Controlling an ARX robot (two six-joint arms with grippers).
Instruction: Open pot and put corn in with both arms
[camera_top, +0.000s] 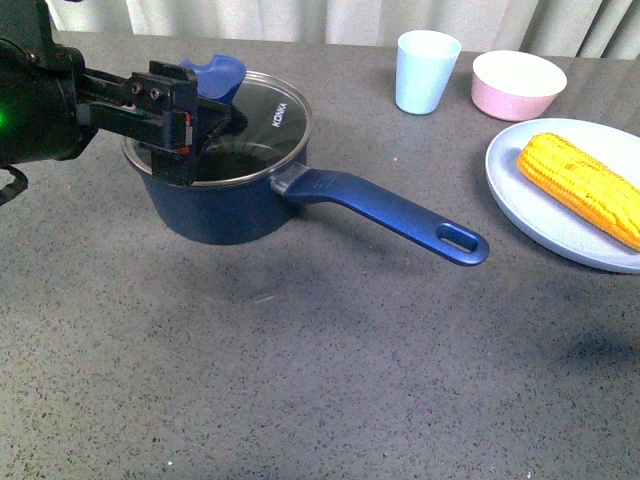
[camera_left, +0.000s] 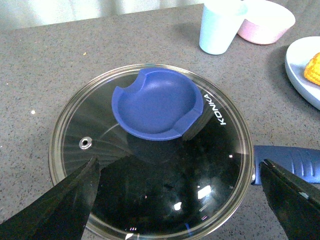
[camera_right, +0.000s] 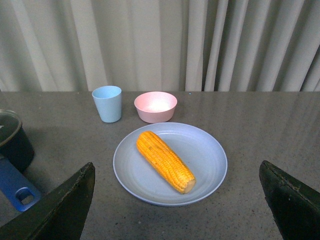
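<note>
At the far left the left gripper (camera_top: 178, 118) is hovering over the left part of the glass lid (camera_top: 262, 122), its jaws standing wide apart and gripping nothing. In the left wrist view its two dark fingers (camera_left: 70, 200) are spreading above the lid, with the blue knob (camera_left: 157, 102) lying beyond them, untouched. The lid is sitting closed on the pot (camera_top: 225, 208), which is resting on the grey table (camera_top: 300, 380), its long handle (camera_top: 390, 208) pointing right and toward the camera. Farther right, at the back, a pale blue cup (camera_top: 427, 70) is standing upright just beside a pink bowl (camera_top: 518, 85). At the right edge the corn (camera_top: 585, 188) is lying diagonally on a pale blue plate (camera_top: 540, 220), well apart from the pot. The right gripper (camera_right: 176, 167) is showing only in its own wrist view, jaws spread wide and empty, facing the plate and corn
</note>
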